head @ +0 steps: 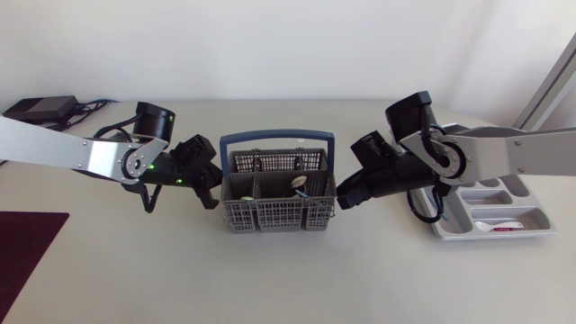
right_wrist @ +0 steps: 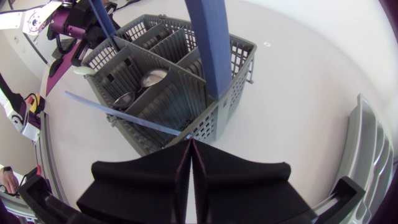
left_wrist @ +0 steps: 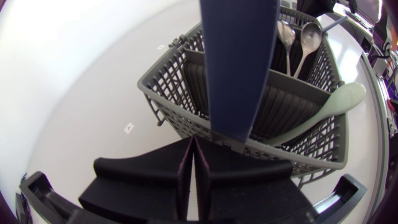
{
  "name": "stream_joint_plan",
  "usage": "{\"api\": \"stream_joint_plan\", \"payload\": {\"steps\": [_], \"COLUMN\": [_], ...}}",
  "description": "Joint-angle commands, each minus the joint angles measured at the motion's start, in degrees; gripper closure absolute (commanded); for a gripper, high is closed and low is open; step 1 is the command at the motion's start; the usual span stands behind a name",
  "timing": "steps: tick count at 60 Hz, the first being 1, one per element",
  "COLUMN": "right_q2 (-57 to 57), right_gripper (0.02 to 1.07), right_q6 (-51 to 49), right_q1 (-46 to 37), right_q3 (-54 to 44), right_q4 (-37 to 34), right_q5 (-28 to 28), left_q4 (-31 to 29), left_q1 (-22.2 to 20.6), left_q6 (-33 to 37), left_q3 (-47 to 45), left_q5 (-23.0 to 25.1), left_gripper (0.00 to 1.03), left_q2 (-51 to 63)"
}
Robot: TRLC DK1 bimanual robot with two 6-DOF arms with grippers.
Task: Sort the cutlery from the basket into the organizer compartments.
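The grey cutlery basket (head: 270,216) with a blue handle (head: 277,138) stands at the table's middle. My left gripper (head: 214,200) is shut and empty, right against the basket's left wall. My right gripper (head: 340,202) is shut and empty at its right wall. In the left wrist view the shut gripper (left_wrist: 194,168) faces the basket (left_wrist: 168,99), which holds two metal spoons (left_wrist: 305,40) and a pale green spoon (left_wrist: 326,109). In the right wrist view the shut gripper (right_wrist: 189,165) meets the basket's corner (right_wrist: 211,121). Metal spoons (right_wrist: 149,78) lie inside, and a thin pale-blue strip (right_wrist: 124,113) crosses the near side.
The grey organizer (head: 531,193) sits at the far right, under my right arm, with a white spoon (head: 495,225) in its front compartment. Its rim (right_wrist: 373,155) shows beside the right gripper. A dark red mat (head: 27,243) lies at the front left.
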Motion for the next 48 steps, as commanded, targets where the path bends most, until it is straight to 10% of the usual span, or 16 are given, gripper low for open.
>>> {"api": "stream_joint_plan", "payload": {"steps": [1,48], "right_q2": [0.7,-8.5], "right_gripper": [1.01,1.01], "right_q6": [1.9,1.8], "right_q1": [2.8,1.0], "right_q3": [1.3,-5.1], "right_q4": [2.3,2.0], "right_q5": [-1.4,7.5], "left_q4": [0.7,-0.3], "left_q1": [-0.2,7.9], "left_q6": [-0.3,2.4], "left_q3": [1.4,-1.6], "left_q5": [2.5,2.6], "left_gripper": [1.00,0.93], "left_q2": [0.5,-3.7]}}
